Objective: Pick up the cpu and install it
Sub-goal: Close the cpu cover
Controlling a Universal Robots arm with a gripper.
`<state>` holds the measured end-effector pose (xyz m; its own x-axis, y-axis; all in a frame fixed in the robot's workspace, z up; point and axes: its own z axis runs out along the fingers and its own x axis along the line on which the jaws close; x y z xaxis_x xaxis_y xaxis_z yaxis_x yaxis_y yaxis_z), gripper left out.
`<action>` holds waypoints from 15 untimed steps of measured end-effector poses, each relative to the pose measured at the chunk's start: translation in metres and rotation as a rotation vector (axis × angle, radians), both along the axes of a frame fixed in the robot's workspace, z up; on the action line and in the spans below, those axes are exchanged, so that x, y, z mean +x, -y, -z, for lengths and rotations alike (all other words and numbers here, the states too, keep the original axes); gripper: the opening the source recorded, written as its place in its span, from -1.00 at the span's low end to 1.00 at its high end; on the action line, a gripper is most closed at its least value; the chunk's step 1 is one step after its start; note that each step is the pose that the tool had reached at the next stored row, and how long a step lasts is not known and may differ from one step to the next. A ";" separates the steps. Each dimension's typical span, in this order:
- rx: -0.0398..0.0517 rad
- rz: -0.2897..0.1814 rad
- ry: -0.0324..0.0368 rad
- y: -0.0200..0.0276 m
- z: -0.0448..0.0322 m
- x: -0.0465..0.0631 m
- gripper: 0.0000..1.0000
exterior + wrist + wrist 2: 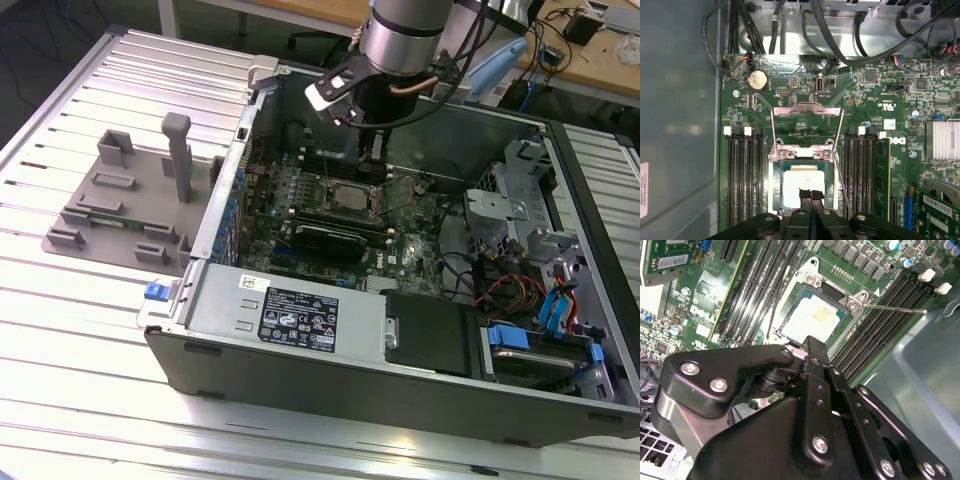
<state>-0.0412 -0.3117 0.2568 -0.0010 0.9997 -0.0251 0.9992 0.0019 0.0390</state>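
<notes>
The cpu (801, 181) is a flat silver square lying in the motherboard socket, seen from another angle in the second wrist view (815, 320) and as a small bright square in the exterior view (347, 196). The socket's metal load plate (807, 120) stands tilted open behind it, and the thin lever (841, 175) runs along one side. My gripper (810, 194) hangs just over the chip's near edge with its two black fingertips (804, 194) pressed together and nothing between them. In the exterior view the gripper (372, 148) reaches down into the open case.
Memory slots (742, 175) flank the socket on both sides. A long memory module stands in front of the socket. Cables (500, 290) and drive cages crowd the case at the exterior view's right. A grey fixture tray (125, 205) with an upright post sits outside the case.
</notes>
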 end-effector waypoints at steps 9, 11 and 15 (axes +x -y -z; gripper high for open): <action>0.0000 0.000 -0.0003 0.0009 -0.0130 0.024 -0.79; 0.0001 0.000 -0.0003 0.0011 -0.0130 0.032 -0.79; -0.0001 0.000 -0.0004 0.0014 -0.0131 0.048 -0.79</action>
<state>0.0071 -0.3131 0.2699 -0.0009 0.9997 -0.0252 0.9993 0.0019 0.0386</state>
